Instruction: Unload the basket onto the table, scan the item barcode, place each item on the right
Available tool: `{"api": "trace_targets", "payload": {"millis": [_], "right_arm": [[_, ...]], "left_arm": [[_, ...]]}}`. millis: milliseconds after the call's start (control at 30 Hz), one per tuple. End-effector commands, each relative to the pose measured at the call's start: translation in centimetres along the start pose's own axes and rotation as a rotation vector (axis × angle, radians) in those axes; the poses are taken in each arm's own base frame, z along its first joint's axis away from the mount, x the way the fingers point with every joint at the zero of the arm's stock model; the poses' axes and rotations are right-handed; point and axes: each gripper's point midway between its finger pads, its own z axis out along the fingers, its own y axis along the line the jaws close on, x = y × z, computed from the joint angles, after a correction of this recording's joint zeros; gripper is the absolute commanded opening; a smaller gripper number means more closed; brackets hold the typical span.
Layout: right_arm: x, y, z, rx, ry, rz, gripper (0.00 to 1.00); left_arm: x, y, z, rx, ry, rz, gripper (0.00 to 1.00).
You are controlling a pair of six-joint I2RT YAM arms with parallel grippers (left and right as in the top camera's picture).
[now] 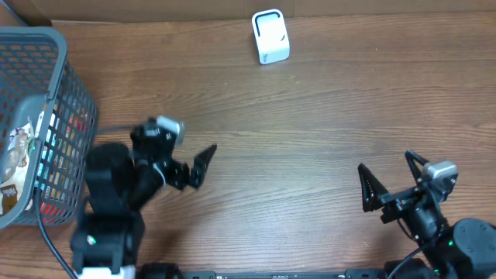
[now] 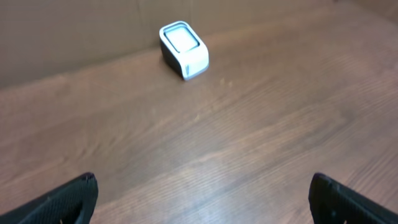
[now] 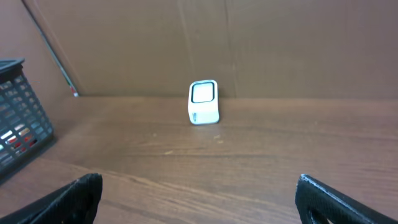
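Left gripper (image 2: 202,185): jaws wide apart, holding nothing, just right of the basket (image 1: 76,97).
Right gripper (image 1: 385,165): jaws wide apart, holding nothing, at the table's (image 1: 310,116) near right.
Scanner (image 1: 270,36): white, at the far edge, well apart from both grippers.
Items (image 1: 15,155): packets in the basket, far left.

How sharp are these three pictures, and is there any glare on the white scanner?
Overhead: even light, scanner crisp, faint sheen on the table. Left wrist: scanner slightly soft, no glare; left tool a dark blur at the bottom corners. Right wrist: scanner small but clear; right tool likewise blurred.
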Motion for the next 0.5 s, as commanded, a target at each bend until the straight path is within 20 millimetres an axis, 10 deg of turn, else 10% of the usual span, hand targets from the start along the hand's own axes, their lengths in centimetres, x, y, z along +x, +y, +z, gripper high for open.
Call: {"api": "trace_targets", "payload": {"millis": [0,467], "right_arm": [[-2.6,0.7,-0.1,-0.011,0.022,0.004,1.0],[-6.2,0.2,3.9,0.046,0.481,0.081,1.0]], "left_arm": [[-4.0,0.2,-0.6,0.019,0.037,0.017,1.0],[-10.3,1.3,0.5,0.117,0.33,-0.104,0.99]]}}
